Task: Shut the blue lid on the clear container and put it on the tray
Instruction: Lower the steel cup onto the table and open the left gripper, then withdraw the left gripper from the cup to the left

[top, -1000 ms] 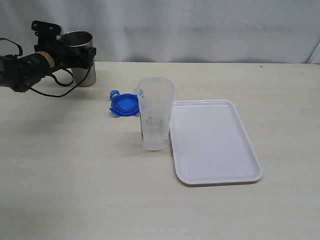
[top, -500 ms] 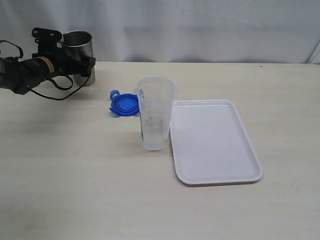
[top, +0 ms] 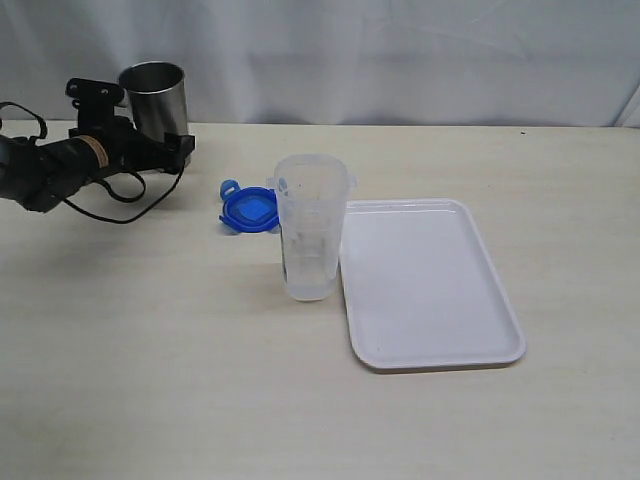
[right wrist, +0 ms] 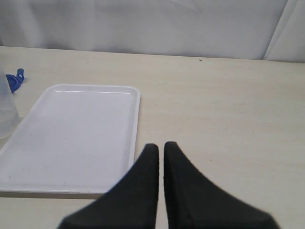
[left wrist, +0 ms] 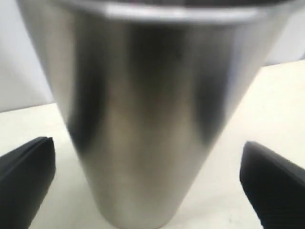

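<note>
The clear container [top: 312, 225] stands upright and uncovered in the middle of the table, right beside the white tray [top: 430, 300]. Flat on the table just behind the container lies the blue lid [top: 248, 210]. My left gripper [top: 180, 150] is far off at the back left, open, with its fingers wide on either side of a steel cup [left wrist: 152, 109] and not touching it. The left gripper [left wrist: 147, 191] holds nothing. In the right wrist view my right gripper [right wrist: 161, 148] is shut and empty, near the tray [right wrist: 71, 138], with the lid [right wrist: 15, 78] and container [right wrist: 5, 109] at that view's edge.
The steel cup [top: 155, 95] stands upright at the back left by the white curtain. A black cable [top: 110, 200] loops from the left arm to its gripper. The tray holds nothing.
My left gripper has opened wider off the steel cup and moved down a little. The cup stays standing at the back. The right gripper has not moved.
</note>
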You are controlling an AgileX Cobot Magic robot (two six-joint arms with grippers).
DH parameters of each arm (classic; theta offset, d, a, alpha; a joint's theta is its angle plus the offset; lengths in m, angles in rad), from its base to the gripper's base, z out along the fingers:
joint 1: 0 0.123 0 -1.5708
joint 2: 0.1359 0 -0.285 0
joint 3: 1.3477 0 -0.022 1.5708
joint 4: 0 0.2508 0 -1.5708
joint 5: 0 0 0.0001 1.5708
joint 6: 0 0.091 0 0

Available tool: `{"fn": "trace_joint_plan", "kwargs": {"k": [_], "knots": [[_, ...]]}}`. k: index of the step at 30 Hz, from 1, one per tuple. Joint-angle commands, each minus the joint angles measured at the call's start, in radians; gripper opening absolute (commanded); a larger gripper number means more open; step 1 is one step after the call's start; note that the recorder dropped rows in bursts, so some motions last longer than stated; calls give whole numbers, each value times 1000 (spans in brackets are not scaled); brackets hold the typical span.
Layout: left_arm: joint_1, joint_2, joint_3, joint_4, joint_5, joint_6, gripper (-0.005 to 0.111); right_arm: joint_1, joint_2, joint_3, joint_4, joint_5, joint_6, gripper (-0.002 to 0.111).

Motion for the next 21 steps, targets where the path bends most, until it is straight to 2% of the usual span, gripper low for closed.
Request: {"fn": "trace_joint_plan", "kwargs": {"k": [1,13,21], "knots": [[13,-8,35,-10,-34,-8,100,0,-5,3,6,-3,2,4],[41,-94,191,-57,-61,57,100,0,-5,3,6,-3,2,4],[41,-215,384,-88,-131,61,100,0,-5,3,6,-3,2,4]]}}
